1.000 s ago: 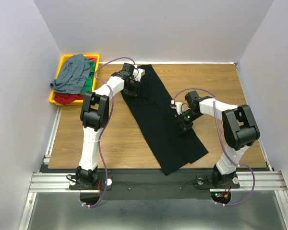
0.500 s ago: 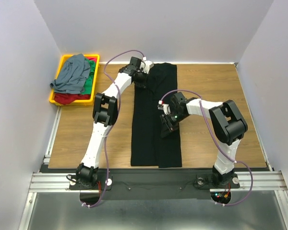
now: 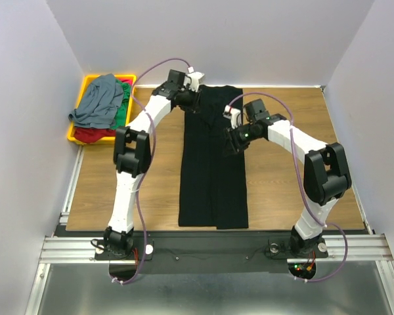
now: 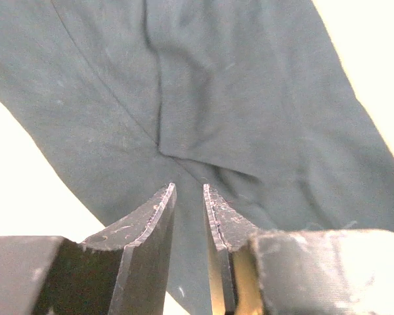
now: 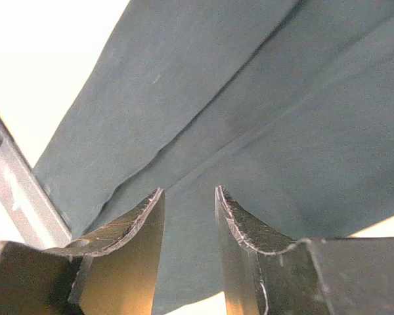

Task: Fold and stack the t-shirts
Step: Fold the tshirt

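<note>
Down the middle of the table lies the black t-shirt, folded lengthwise, with both grippers loose above it.
We see the shirt as a narrow strip running from the far edge to the near edge, its sides turned in so that a crosswise fold could make a compact packet. The left gripper hangs over the far end, jaws only narrowly apart with no cloth between them. The right gripper sits partway down the strip, jaws a little wider and likewise holding nothing. We judge both are placed to take new grips for that next fold. The grey-blue t-shirt, green t-shirt and red t-shirt wait heaped in the yellow tray at the far left — unfolded.
</note>
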### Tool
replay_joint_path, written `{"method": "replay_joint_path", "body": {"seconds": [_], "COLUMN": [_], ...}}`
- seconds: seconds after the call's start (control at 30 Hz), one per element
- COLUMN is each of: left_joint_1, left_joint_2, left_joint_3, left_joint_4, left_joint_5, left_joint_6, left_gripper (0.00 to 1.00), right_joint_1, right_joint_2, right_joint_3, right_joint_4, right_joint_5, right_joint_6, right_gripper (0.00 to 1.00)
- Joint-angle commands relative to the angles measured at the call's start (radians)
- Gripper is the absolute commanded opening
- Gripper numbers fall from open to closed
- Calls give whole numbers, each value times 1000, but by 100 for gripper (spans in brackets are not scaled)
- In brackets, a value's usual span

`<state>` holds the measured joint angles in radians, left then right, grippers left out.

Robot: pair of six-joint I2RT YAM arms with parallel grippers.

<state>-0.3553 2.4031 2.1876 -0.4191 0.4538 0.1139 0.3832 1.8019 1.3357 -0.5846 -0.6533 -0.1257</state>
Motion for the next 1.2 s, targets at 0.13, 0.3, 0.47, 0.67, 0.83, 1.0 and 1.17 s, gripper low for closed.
{"method": "replay_joint_path", "body": {"seconds": [0.13, 0.3, 0.47, 0.67, 0.83, 1.0, 1.17], "left_joint_1": [27, 29, 27, 29, 35, 50, 55], "left_joint_2": [-353, -392, -351, -288, -184, -145, -319], "left_joint_3": [-354, -603, -672, -661, -560, -497, -529], "left_joint_4": [127, 215, 232, 246, 212, 188, 146], "left_joint_5": [153, 230, 240, 223, 174, 175, 226], "left_joint_6": [-78, -109, -140, -146, -145, -132, -25], "left_gripper": [31, 26, 25, 25, 22, 22, 31], "right_joint_1": [-95, -109, -113, -124, -147, -156, -156], "right_joint_2": [128, 257, 353, 445, 514, 530, 354], "right_joint_3": [199, 296, 355, 401, 476, 511, 413], "right_joint_4": [60, 89, 112, 138, 146, 144, 143], "right_joint_5": [75, 83, 109, 144, 159, 132, 15], "right_joint_6": [60, 83, 95, 110, 121, 121, 98], "right_gripper": [39, 37, 36, 35, 35, 36, 50]}}
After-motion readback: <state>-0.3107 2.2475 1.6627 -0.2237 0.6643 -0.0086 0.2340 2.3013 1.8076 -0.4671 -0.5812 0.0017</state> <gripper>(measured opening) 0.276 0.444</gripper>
